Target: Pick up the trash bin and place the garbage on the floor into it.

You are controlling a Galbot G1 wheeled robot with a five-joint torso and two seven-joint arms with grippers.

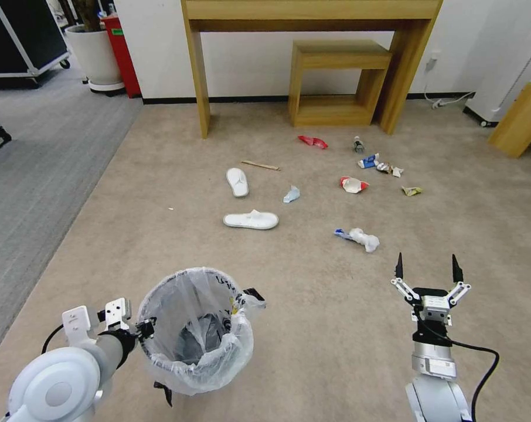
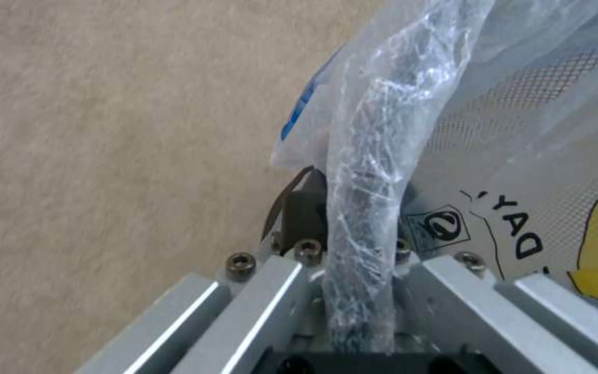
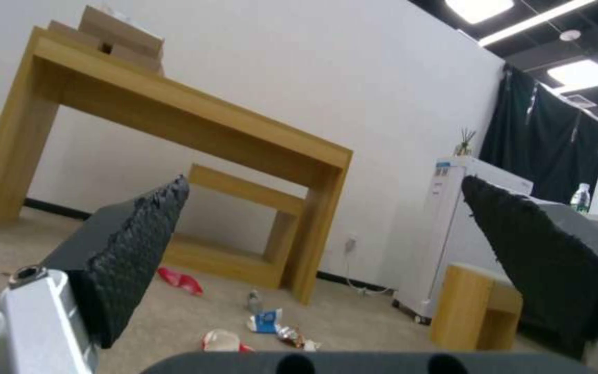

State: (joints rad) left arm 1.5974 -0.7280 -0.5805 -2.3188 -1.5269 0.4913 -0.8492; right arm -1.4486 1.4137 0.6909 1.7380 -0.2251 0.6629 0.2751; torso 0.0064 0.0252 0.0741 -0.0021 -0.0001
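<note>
Left gripper (image 1: 145, 328) is clamped on the bin (image 1: 196, 328) rim, low over the carpet; thin mesh, probably light but slippery under the bag. Right gripper (image 1: 426, 272) is held wide apart, litter (image 1: 359, 237) scattered ahead.

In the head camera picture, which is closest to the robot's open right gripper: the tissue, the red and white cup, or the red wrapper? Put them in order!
Measured from the right gripper:
1. The tissue, just ahead and slightly to its left.
2. The red and white cup, farther ahead among the litter.
3. The red wrapper, farthest, near the wooden table's legs.
</note>
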